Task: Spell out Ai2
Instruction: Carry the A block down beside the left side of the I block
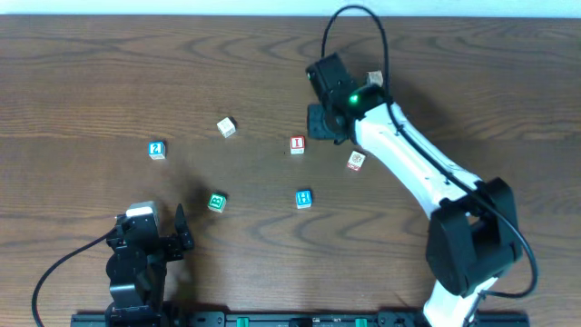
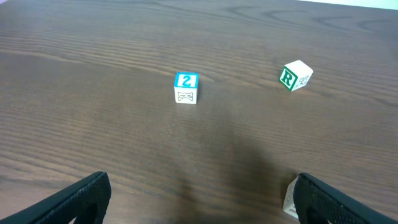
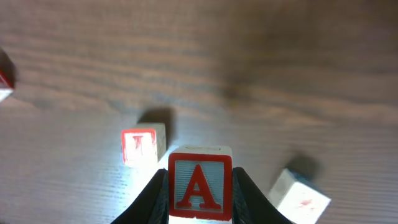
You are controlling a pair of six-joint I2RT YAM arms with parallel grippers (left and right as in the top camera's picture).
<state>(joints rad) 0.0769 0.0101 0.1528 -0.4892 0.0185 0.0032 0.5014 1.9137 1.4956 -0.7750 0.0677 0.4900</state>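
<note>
A block is pinched tight btwn the two fingers of the right gripper, near the top middle of the table. The red I block lies on the wood just beside it. The 2 block sits well apart on the left side, in front of the left gripper, whose fingers are spread wide w/ nothing in them.

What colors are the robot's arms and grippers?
The right arm is white with black joints, a green light and a black cable. The left arm is black with a pale cap. The left gripper and right gripper have black fingers.
</note>
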